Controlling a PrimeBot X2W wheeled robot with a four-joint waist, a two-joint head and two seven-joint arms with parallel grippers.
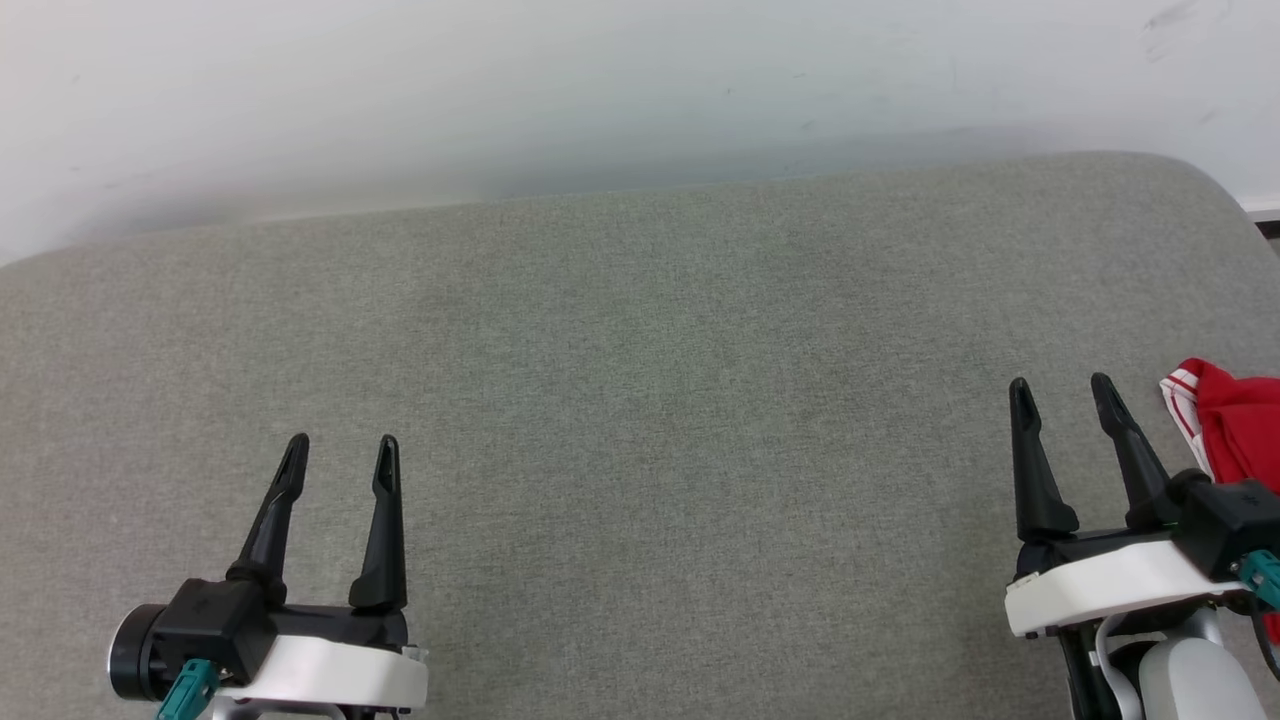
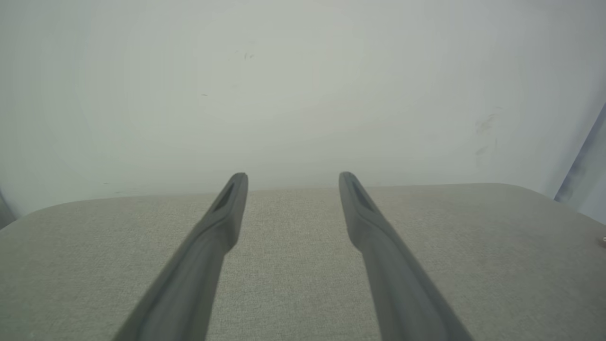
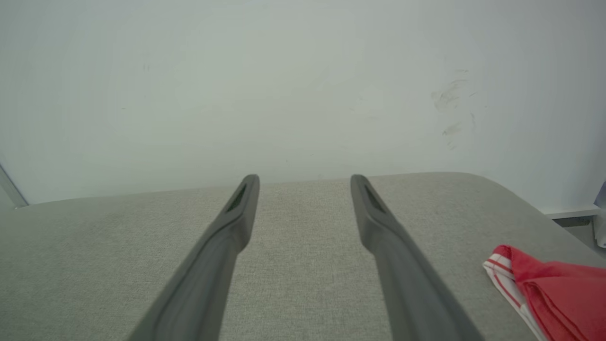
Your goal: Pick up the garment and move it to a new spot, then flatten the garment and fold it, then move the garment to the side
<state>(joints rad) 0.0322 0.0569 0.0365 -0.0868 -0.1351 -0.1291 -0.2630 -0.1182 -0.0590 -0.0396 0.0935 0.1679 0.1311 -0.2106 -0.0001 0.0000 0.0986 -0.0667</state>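
At far right, garment, striped end leftward, left fingers, right fingers spread, empty

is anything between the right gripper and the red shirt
Nothing visible does. The right gripper stands open, and the garment lies bunched just to its right on the grey cushion, with bare upholstery between its fingers and the cloth. The garment runs past the picture's edge.

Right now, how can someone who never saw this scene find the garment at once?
Start at the wide grey fabric surface in front of the white wall. Follow it toward its right edge, on the robot's right side. There lies the garment: the only red thing, edged with white, red-striped trim.
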